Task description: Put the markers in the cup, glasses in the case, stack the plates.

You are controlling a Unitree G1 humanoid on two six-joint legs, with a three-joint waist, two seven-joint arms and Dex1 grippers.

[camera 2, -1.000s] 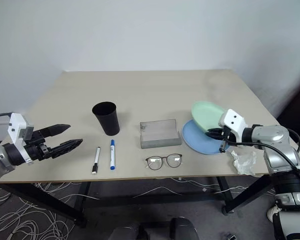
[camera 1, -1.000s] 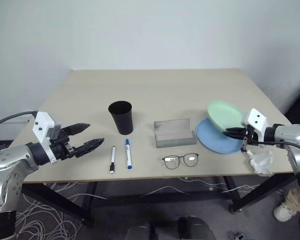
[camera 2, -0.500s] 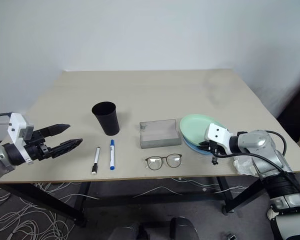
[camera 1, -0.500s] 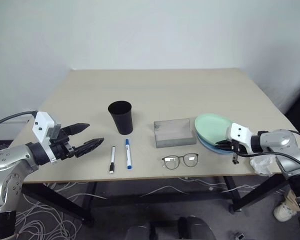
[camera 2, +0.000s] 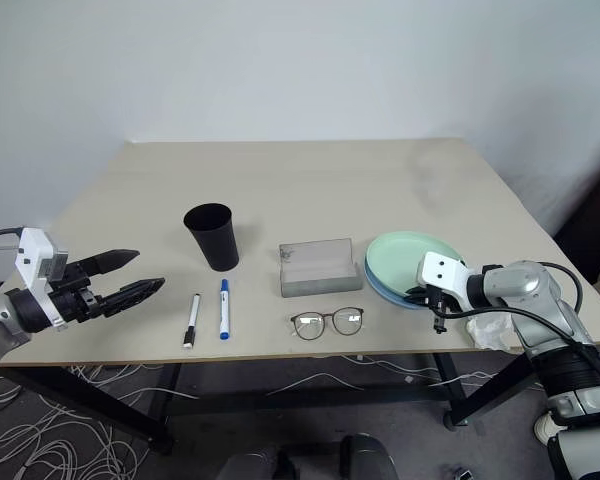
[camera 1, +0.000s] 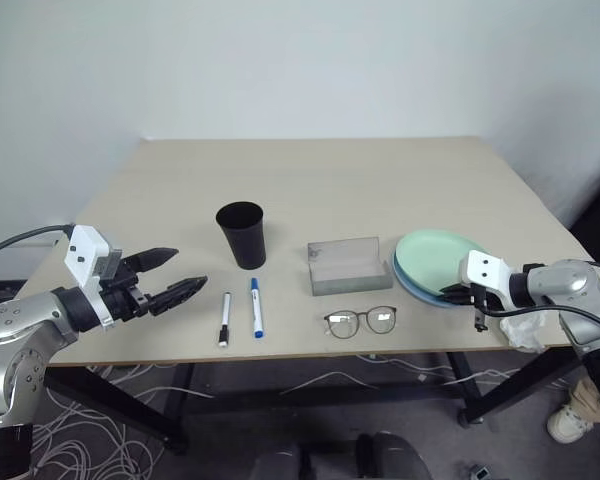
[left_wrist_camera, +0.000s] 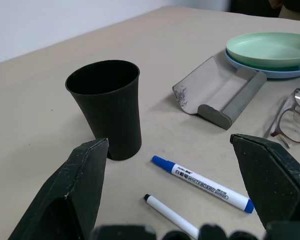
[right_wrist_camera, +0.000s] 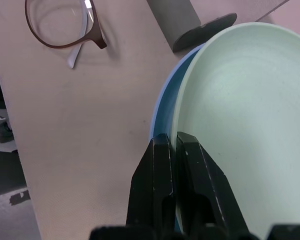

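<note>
Left gripper (camera 1: 185, 272) hovers jaws wide near cup (camera 1: 242, 234) and markers (camera 1: 241, 312), likely staged for pickup; glasses (camera 1: 361, 321) lie before open case (camera 1: 349, 266); right gripper (right_wrist_camera: 174, 145) pinches mint plate (camera 1: 440, 253), seating it on blue plate (right_wrist_camera: 163, 100).

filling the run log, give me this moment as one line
step: stack plates | green plate on blue plate | right pincer shut on green plate rim | left pincer open near markers | glasses outside case

Bright, even, diffuse light gives soft shadows; all views are sharp, without glare.
</note>
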